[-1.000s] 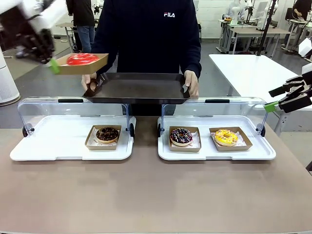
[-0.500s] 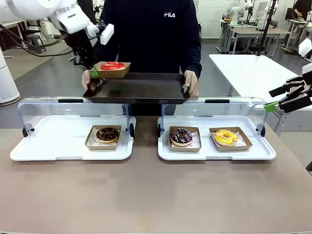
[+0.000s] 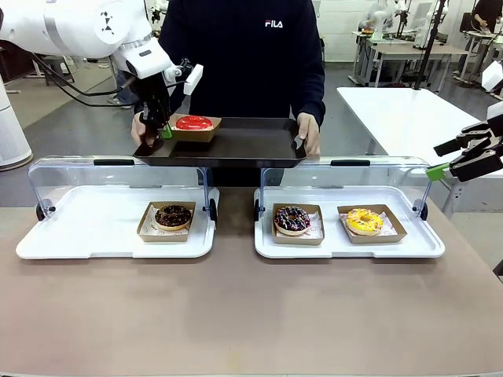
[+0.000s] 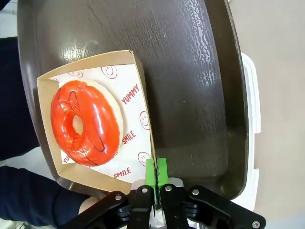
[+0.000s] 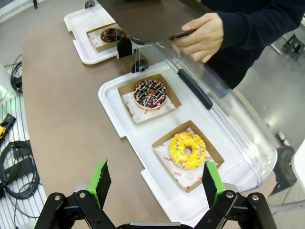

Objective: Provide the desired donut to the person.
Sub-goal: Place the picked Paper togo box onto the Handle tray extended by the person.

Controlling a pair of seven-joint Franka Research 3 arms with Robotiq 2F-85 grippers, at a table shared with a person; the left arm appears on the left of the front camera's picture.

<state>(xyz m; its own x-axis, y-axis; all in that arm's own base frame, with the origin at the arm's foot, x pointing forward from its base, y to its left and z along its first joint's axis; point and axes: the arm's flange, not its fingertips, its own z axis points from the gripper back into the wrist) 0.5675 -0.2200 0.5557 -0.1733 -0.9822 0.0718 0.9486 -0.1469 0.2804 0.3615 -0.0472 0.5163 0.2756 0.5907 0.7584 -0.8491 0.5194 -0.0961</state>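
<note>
Left fingers (image 4: 150,174) cover the pinched edge of the donut carton (image 4: 86,67).

Left gripper (image 3: 165,130), pads pinched on the near corner of a cardboard box (image 3: 200,136). The box carries the red-glazed donut (image 3: 193,122), just right of the gripper, over the dark tray (image 3: 236,145) held by the person (image 3: 244,55). Right gripper (image 3: 438,159), jaws spread, hangs well apart from the yellow donut (image 3: 364,221), which lies lower and to its left.
</note>
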